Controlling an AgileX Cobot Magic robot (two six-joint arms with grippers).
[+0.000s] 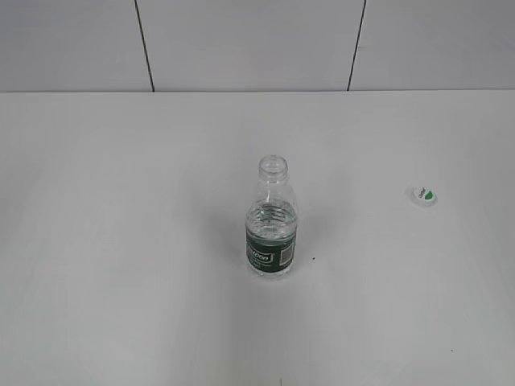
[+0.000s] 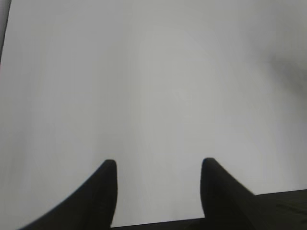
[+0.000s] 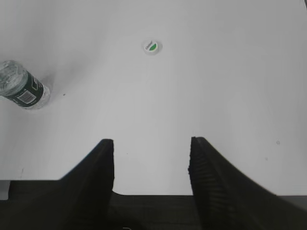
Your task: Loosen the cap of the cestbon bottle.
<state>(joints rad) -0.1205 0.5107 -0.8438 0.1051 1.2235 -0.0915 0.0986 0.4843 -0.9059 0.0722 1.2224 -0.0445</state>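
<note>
The cestbon bottle (image 1: 271, 223) stands upright in the middle of the white table, its neck open with no cap on it. It also shows at the left edge of the right wrist view (image 3: 21, 86). The white cap (image 1: 423, 195) with a green leaf mark lies on the table to the bottle's right, also in the right wrist view (image 3: 152, 46). My left gripper (image 2: 158, 165) is open and empty over bare table. My right gripper (image 3: 151, 143) is open and empty, well short of the cap. Neither gripper shows in the exterior view.
The white table (image 1: 121, 281) runs back to a white panelled wall (image 1: 241, 40) with dark seams. A tiny dark speck (image 1: 313, 258) lies just right of the bottle's base.
</note>
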